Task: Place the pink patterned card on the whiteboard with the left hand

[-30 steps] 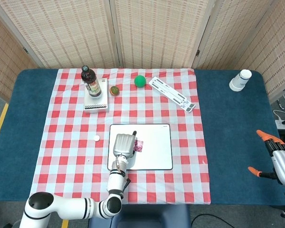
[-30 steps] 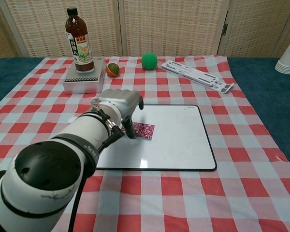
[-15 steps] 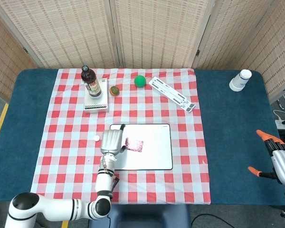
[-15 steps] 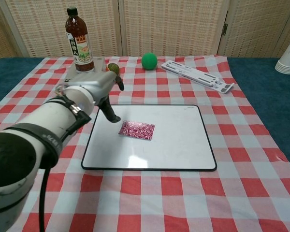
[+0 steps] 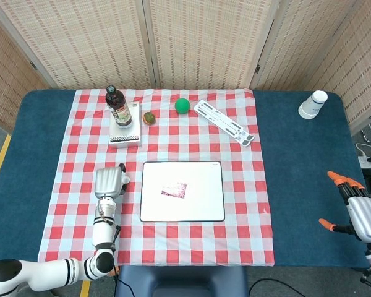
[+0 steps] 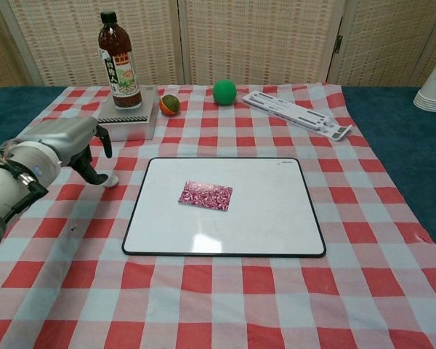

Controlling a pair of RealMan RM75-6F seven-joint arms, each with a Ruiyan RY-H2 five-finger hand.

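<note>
1. Right now my left hand [image 5: 109,182] hovers over the checked cloth [image 5: 80,154] just left of the whiteboard [image 5: 198,207], holding nothing — in the chest view its fingers [image 6: 102,139] are loosely bent with gaps between them, one pointing down.
2. I see the pink patterned card [image 6: 205,195] lying flat on the whiteboard, left of the board's middle, well inside the black frame and apart from the hand.
3. From the head camera a small white disc [image 5: 126,180] sits on the cloth just beside the left hand, between it and the board's left edge.
4. My right hand [image 5: 358,213] shows only at the far right edge of the head view, over the blue desk's right edge; its orange-tipped fingers [image 5: 336,177] are spread and hold nothing.
5. At the back of the cloth a dark sauce bottle [image 6: 118,61] stands upright on a small grey box [image 6: 127,122].
6. Just right of that box is a small red-and-green ball [image 6: 169,105], and further right a green ball [image 6: 224,91].
7. A long white folding stand [image 6: 296,113] lies at an angle at the cloth's back right.
8. White paper cups [image 5: 313,104] — stacked upside down — sit on the bare blue desk at the far right corner.
</note>
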